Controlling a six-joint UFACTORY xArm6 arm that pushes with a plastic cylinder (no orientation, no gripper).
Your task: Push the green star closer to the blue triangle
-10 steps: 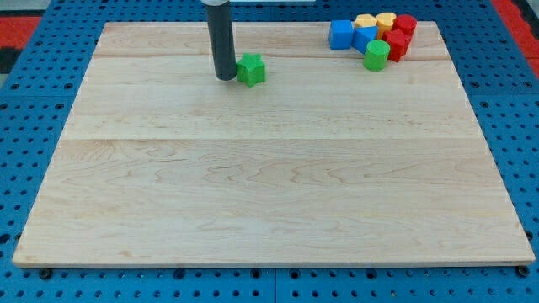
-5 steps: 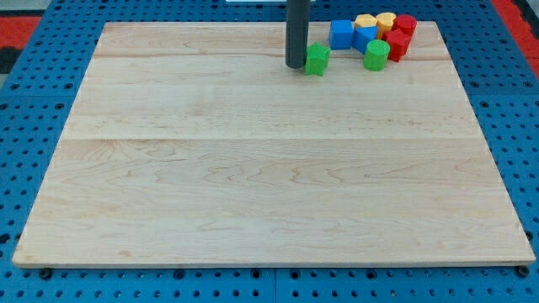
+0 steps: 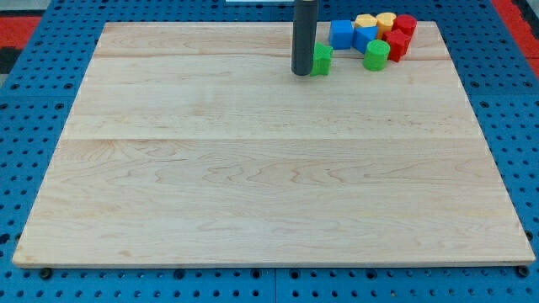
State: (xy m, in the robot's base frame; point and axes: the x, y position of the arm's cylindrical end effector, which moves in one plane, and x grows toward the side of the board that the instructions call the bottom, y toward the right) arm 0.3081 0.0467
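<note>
The green star (image 3: 322, 60) sits near the view's top, right of centre, on the wooden board (image 3: 269, 168). My tip (image 3: 301, 73) touches the star's left side; the dark rod rises above it. The blue triangle (image 3: 365, 38) lies in a cluster at the view's top right, to the right of the star and slightly above it, beside a blue cube (image 3: 340, 34). A short gap separates the star from the blue cube.
The cluster at the view's top right also holds a green cylinder (image 3: 376, 55), two yellow blocks (image 3: 375, 21) and two red blocks (image 3: 401, 35). A blue pegboard (image 3: 34, 126) surrounds the board.
My tip has pushed the green star far to the right along the top of the board, from left of centre to just left of the blue cube. The cluster has not moved.
</note>
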